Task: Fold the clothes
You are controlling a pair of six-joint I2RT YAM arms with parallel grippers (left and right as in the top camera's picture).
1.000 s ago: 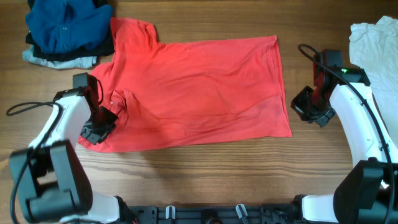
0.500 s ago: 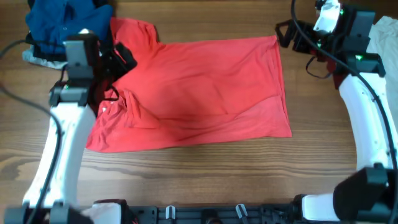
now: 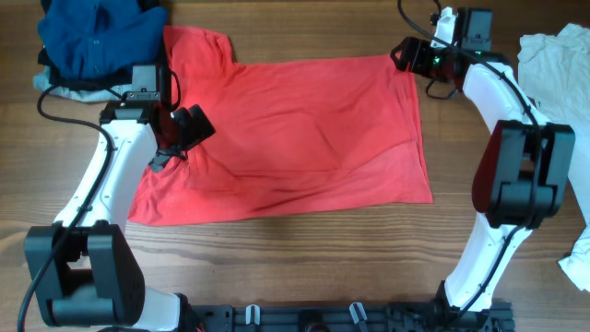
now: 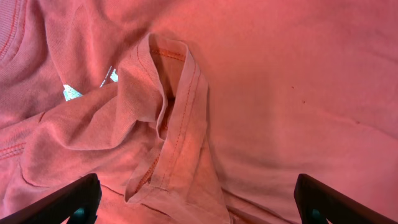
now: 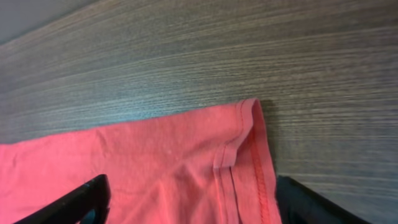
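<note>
Left wrist view: the left gripper [image 4: 199, 208] is seen spread wide, its dark fingertips [image 4: 68, 202] showing only at the two lower corners of the picture, and nothing is held between them. Below the gap lies a crumpled sleeve [image 4: 168, 124] of the red T-shirt [image 3: 304, 129], its stitched edge turned up in a loose ridge, and a small patch of white print [image 4: 71, 93] is glimpsed in a crease to the left of it. Whether the fingertips touch the cloth cannot be told. From overhead, this gripper is placed over the left part of the shirt, near the bunched fabric. The right gripper [image 5: 193, 202] is likewise opened wide and grips nothing; between its fingers the shirt's hemmed corner [image 5: 249, 124] is seen resting on the wooden table [image 3: 304, 267], the hem slightly doubled over at the tip. From overhead, it is found at the upper right corner of the shirt. The shirt itself is spread mostly flat across the middle of the table, with one sleeve reaching toward the upper left and the hem along the right side. Just beside that upper sleeve, at the table's upper left, a blue garment [image 3: 92, 37] is heaped on a dark garment [image 3: 152, 72]. A white garment [image 3: 553, 65] is seen at the right edge, apart from the shirt.
</note>
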